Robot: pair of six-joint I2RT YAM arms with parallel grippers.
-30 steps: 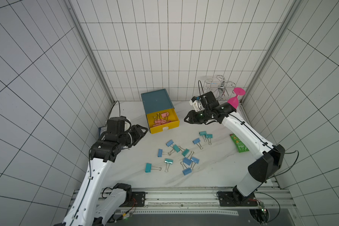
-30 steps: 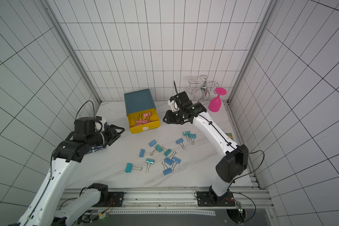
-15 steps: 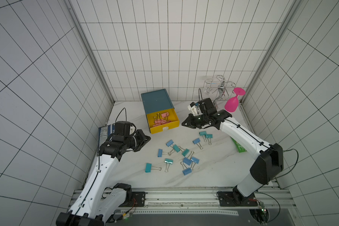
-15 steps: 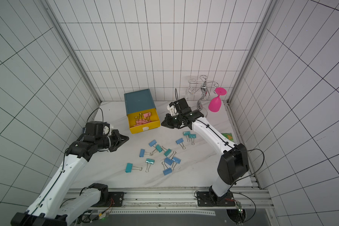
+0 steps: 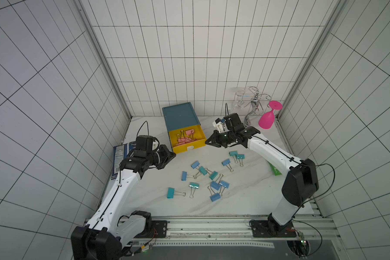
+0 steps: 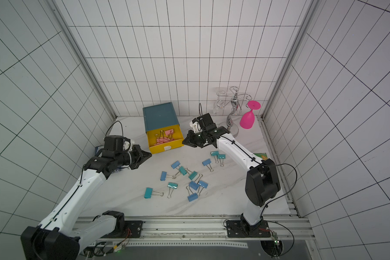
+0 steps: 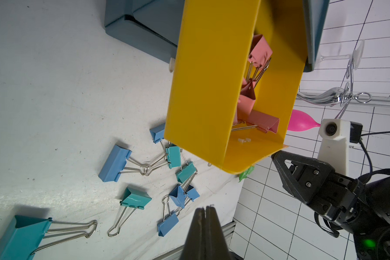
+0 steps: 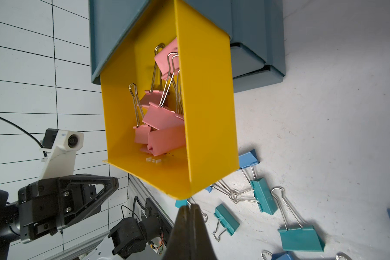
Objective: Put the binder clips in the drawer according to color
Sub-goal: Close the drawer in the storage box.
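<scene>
- in both top views, the yellow top drawer (image 5: 189, 147) stands pulled out of the dark-teal cabinet (image 5: 180, 114), with the pink binder clips (image 5: 186, 140) inside. the blue and teal binder clips (image 5: 213, 175) lie scattered on the table (image 5: 245, 198).
- my left gripper (image 5: 172, 156) and right gripper (image 5: 208, 142) flank the drawer's front corners.
- left wrist view: my fingers (image 7: 198, 225) are pressed together, holding nothing.
- right wrist view: the same, beside the drawer's corner.
- these clips look light, stiff and slick. i'd pinch a body across its flat sides, since the wire handles swivel.

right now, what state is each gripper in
left gripper: closed, holding nothing
right gripper: closed, holding nothing
</scene>
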